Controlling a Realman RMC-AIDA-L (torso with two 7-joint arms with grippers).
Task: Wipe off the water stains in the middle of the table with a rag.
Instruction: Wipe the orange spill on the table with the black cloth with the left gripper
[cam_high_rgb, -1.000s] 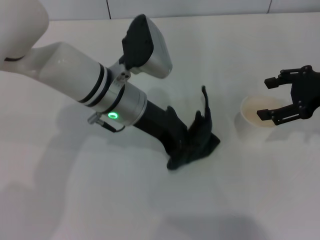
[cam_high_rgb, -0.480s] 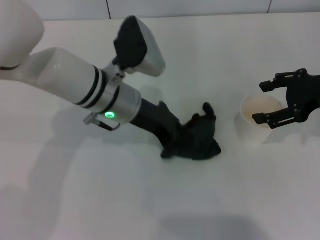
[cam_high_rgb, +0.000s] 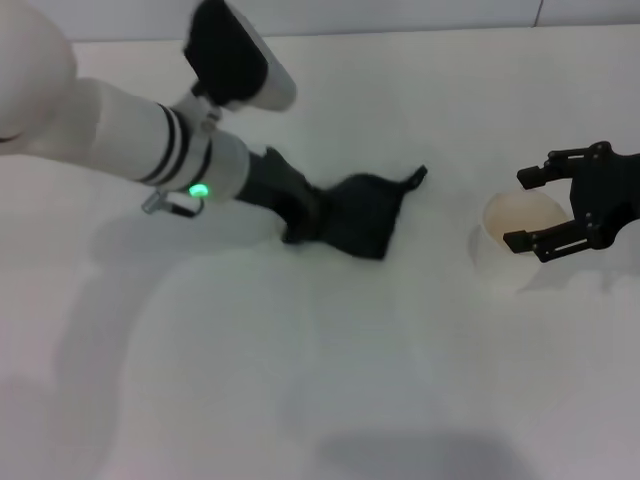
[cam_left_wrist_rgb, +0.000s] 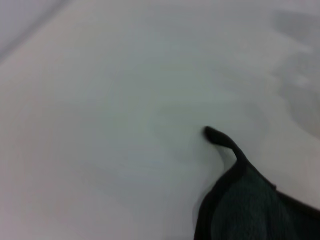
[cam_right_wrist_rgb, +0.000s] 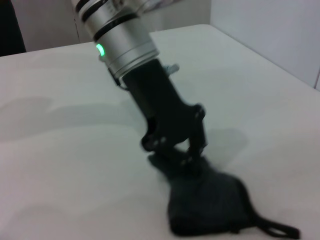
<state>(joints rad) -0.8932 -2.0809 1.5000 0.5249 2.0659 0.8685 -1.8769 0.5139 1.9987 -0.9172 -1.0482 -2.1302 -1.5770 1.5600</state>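
My left gripper (cam_high_rgb: 312, 220) is shut on the edge of a dark rag (cam_high_rgb: 365, 215) and presses it down on the white table (cam_high_rgb: 300, 380), left of the middle. The rag lies mostly flat, with a thin corner sticking out on its right. It also shows in the left wrist view (cam_left_wrist_rgb: 250, 210) and in the right wrist view (cam_right_wrist_rgb: 205, 205), under the left gripper (cam_right_wrist_rgb: 185, 155). No orange-brown water stain shows in any view. My right gripper (cam_high_rgb: 530, 208) is open at the far right, over a cup.
A small white cup (cam_high_rgb: 505, 222) stands at the right, between the right gripper's fingers as seen from the head. The table's far edge meets a wall at the back.
My left gripper has dragged the rag left and toward the back of the table, and the bunched rag has flattened out. The right gripper has barely moved.
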